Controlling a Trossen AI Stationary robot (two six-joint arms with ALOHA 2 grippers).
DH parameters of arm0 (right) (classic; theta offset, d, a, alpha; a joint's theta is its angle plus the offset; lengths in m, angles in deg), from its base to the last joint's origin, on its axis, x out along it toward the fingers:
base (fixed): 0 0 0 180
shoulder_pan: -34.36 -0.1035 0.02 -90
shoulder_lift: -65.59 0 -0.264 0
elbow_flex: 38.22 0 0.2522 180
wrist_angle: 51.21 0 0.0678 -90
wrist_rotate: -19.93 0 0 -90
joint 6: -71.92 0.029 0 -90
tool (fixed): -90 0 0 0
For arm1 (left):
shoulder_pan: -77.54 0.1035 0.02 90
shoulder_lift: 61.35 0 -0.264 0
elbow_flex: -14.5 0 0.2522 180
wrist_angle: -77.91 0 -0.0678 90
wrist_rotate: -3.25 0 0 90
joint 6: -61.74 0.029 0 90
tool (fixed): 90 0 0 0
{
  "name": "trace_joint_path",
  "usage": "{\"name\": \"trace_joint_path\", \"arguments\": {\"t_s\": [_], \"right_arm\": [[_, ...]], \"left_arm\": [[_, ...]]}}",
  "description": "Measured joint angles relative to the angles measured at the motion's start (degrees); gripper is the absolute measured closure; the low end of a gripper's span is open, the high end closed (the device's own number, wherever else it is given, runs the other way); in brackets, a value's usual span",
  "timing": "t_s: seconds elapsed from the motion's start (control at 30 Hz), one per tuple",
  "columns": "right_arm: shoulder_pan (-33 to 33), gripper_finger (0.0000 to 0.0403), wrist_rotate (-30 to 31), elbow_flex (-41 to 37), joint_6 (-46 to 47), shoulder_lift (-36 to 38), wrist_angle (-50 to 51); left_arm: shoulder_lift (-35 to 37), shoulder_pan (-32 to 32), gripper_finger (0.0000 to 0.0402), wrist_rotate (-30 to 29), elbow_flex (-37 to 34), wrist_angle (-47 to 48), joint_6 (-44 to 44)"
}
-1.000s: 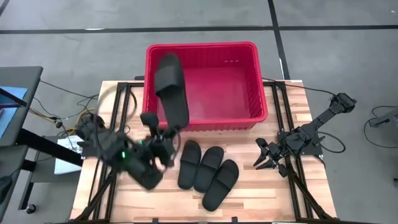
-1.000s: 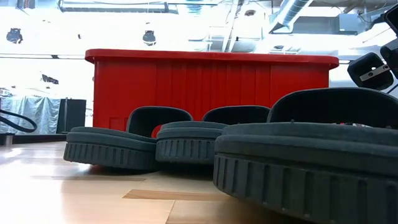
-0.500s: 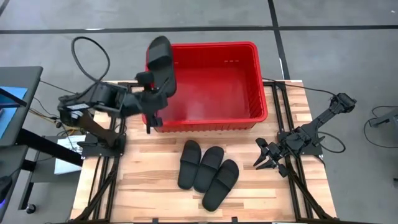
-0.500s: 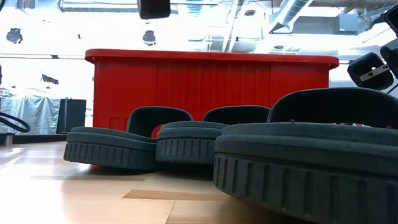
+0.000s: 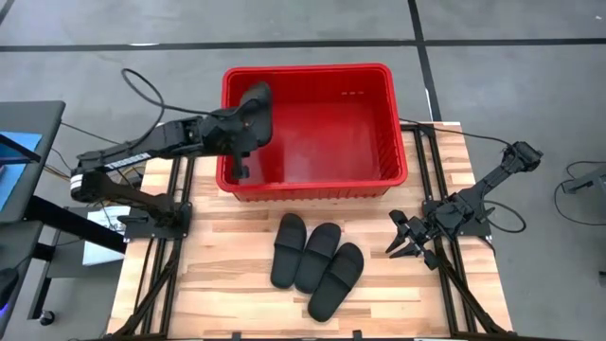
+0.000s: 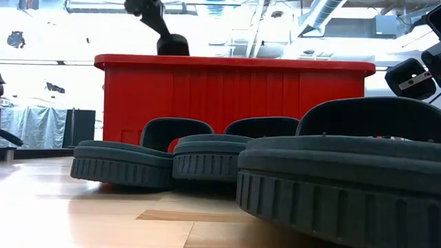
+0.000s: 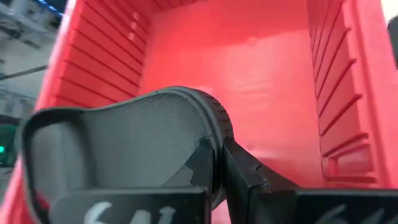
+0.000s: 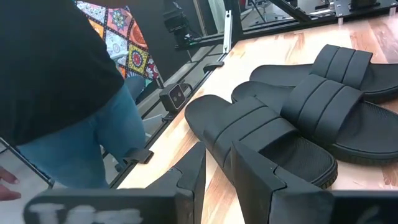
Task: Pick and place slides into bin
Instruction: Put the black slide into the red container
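Observation:
One black slide (image 5: 255,106) is held by my left gripper (image 5: 244,137) over the left part of the red bin (image 5: 379,176), inside its rim. In the left wrist view the slide (image 7: 137,143) hangs above the bin's red floor (image 7: 261,81). Three more black slides (image 5: 289,248) (image 5: 319,256) (image 5: 337,280) lie side by side, soles down, on the wooden table in front of the bin. My right gripper (image 5: 396,242) is open and empty, just to the right of them. My left gripper pinches the rim of the slide's sole (image 7: 214,140) at one end, between its two fingers (image 7: 245,177). It comes from the table's left, slanting down over the bin's left wall. The slide is lifted clear above the bin floor, tilted, with its strap (image 7: 37,124) off to one side.
The bin's slotted walls (image 7: 348,93) close in around the held slide. In the low view the three slides (image 6: 124,162) stand before the bin's front wall (image 6: 234,89). A person in a dark top and jeans (image 8: 74,93) stands beyond the table edge in the right wrist view.
My left gripper has carried the slide toward the far edge and down, over the left part of the bin. The slide has turned about as it went. My right arm has kept still.

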Motion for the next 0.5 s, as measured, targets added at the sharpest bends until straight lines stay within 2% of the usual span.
{"name": "trace_joint_path", "arguments": {"t_s": [0.17,0.5], "right_arm": [[0.0,0.0336,0.0,0.01,-0.01,0.0,0.0],[0.0,0.0336,0.01,0.0,-0.01,0.0,0.0]], "left_arm": [[-2.36,4.36,0.0401,4.46,-4.36,-5.02,3.08],[-12.1,11.62,0.0401,9.97,-4.62,-4.75,7.97]]}}
